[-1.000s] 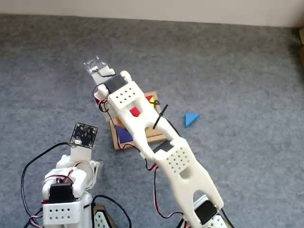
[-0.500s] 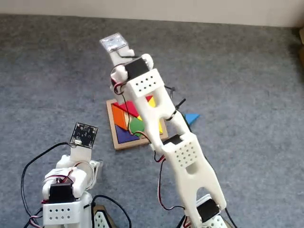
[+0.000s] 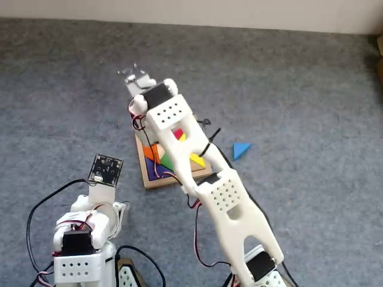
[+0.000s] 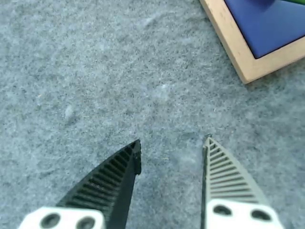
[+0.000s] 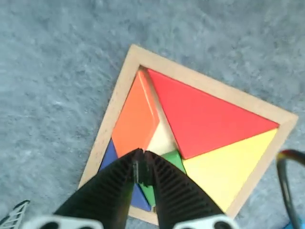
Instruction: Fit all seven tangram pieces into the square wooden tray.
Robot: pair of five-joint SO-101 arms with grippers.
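The square wooden tray holds a red triangle, a yellow triangle, an orange piece, a green piece and a dark blue piece. A small patch of bare wood shows between them. My right gripper hangs shut above the tray's middle, with nothing visible between its fingers. In the high view the right arm stretches across the tray. A light blue triangle lies on the carpet to the tray's right. My left gripper is open over bare carpet, beside a tray corner.
Grey carpet covers the whole work area. The left arm's base sits at the near left, short of the tray. A pale wall strip runs along the far edge.
The right arm swung up and away from the tray, uncovering it, then came back down over it. The tray, the light blue triangle and the left arm stayed put.
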